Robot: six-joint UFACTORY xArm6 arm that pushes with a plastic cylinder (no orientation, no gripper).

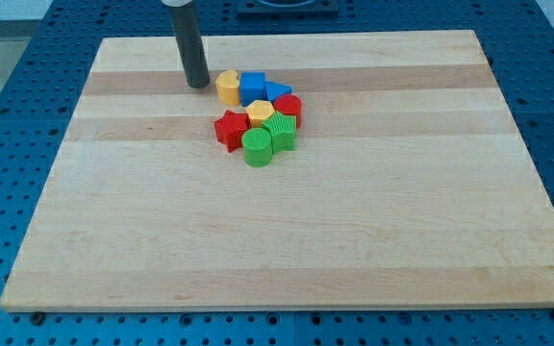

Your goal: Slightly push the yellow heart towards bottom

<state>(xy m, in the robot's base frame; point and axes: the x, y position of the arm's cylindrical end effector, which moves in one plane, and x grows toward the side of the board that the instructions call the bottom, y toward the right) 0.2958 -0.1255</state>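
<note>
Yellow heart-shaped block sits at the upper left edge of a tight cluster of small coloured blocks on the pale wooden desk, in the upper middle of the board. Just to the view's left of it, close but with a thin strip of wood showing between them, stands my tip, the lower end of the straight dark rod, resting on the board surface. No gripper exists on this arm, so nothing is clenched, released or grasped; the rod ends plainly. Touching the yellow heart on the view's right is a blue block of roughly square form, and beside that, further right, a blue triangular block. Below the blue ones lies a yellow hexagonal block, with a red round block to its right. A red star-shaped block sits at the cluster's left side, below the yellow heart and apart from it by a small gap. Two green blocks close the cluster at the view's bottom: a green ribbed cylinder in front and a second green ribbed block, its shape hard to tell, touching it on the right. A blue perforated surface surrounds the board.
</note>
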